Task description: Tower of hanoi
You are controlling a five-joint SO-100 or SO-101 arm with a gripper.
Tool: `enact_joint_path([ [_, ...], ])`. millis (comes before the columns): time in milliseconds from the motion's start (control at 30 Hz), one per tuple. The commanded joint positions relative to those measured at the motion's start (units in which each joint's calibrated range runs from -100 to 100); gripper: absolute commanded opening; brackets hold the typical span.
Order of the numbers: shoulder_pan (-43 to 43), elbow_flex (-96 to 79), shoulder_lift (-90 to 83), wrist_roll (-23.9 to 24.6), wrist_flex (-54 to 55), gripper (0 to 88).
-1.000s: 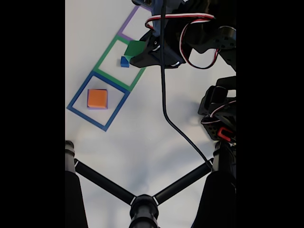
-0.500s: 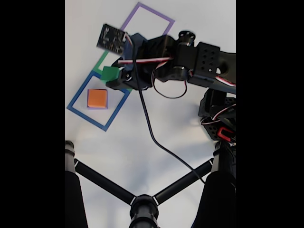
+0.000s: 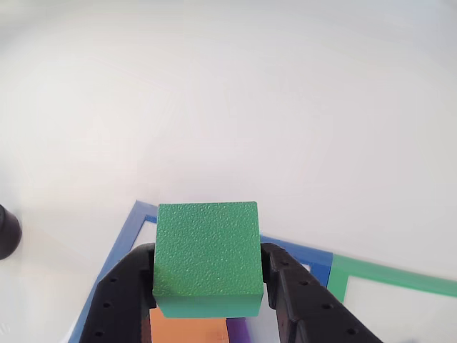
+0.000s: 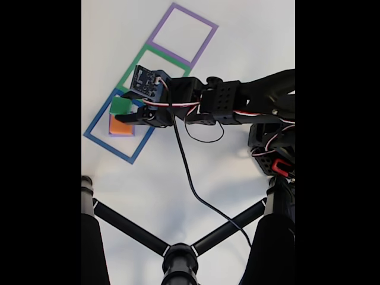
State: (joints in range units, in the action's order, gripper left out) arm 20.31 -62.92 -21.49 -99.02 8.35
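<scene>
Since a moment ago the green block (image 4: 120,105) has travelled from beside the green tape outline (image 4: 132,70) to above the blue tape outline (image 4: 95,124). The claw (image 3: 208,286) is clamped on its sides, holding it aloft. Directly beneath sits the orange block (image 4: 119,127) on the purple block (image 3: 238,330).

I can read no text, label, brand, number or sign in either view. The green block (image 3: 207,257) has a plain grainy face with nothing printed on it, and the small circuit board (image 4: 145,81) on the arm is too blurred for me to make out any marking.
</scene>
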Motion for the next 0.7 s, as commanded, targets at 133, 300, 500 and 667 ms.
enact_joint_path([
  [133,1.7,-0.5,4.8,-1.0,9.6,4.9],
  [300,2.4,-2.4,5.7,-1.0,12.0,4.9],
  [500,3.2,-4.0,7.1,-1.0,14.8,4.6],
  [667,3.4,-4.2,9.9,-1.0,18.1,5.0],
])
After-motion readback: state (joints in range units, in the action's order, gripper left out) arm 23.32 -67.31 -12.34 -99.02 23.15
